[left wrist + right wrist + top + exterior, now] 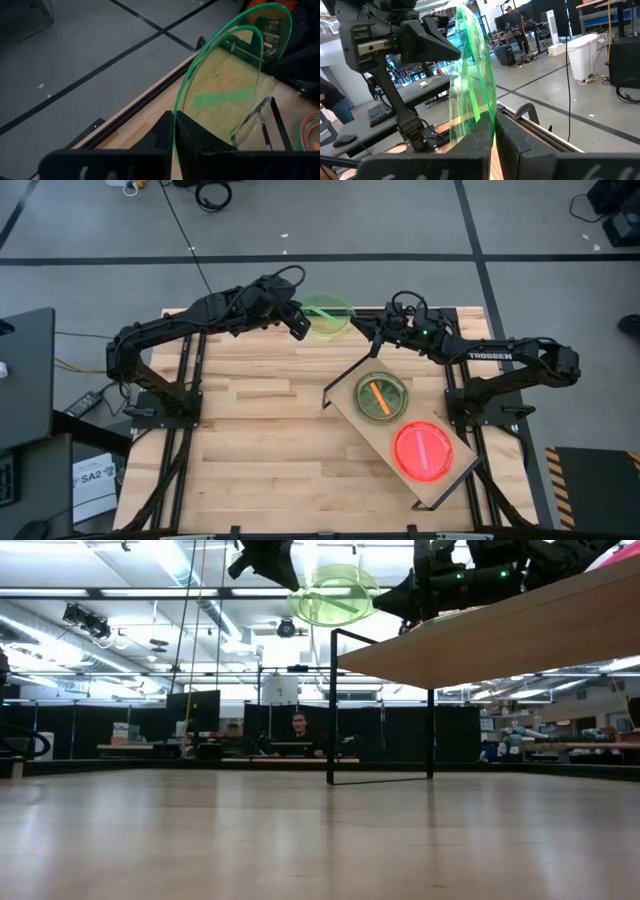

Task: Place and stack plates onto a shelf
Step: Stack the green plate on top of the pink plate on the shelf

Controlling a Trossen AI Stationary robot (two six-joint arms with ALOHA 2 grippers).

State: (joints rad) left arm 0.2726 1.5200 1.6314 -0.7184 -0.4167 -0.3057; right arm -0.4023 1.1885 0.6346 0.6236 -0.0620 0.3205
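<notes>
Plates first: a round translucent green plastic plate hangs in the air over the far edge of my slatted wooden tabletop, pinched from both sides at once. My left gripper has its two dark fingers closed tight on the plate's rim, as the left wrist view shows, with the disc rising edge-on straight out of that grip. My right gripper meets the same plate from the opposite side; in the right wrist view its fingers are drawn together on the thin green edge with no gap showing. From table height the plate sits tilted high above the wood, between the two dark wrists.

Just beside and nearer to me than the right gripper stands the shelf, a light-wood plank on a thin black wire frame, set at an angle on the table. On its end closest to that gripper rests a green round plate with an orange centre bar; farther along, well apart from both grippers, lies a neon pink round plate. I cannot tell how many discs are stacked under either one.
</notes>
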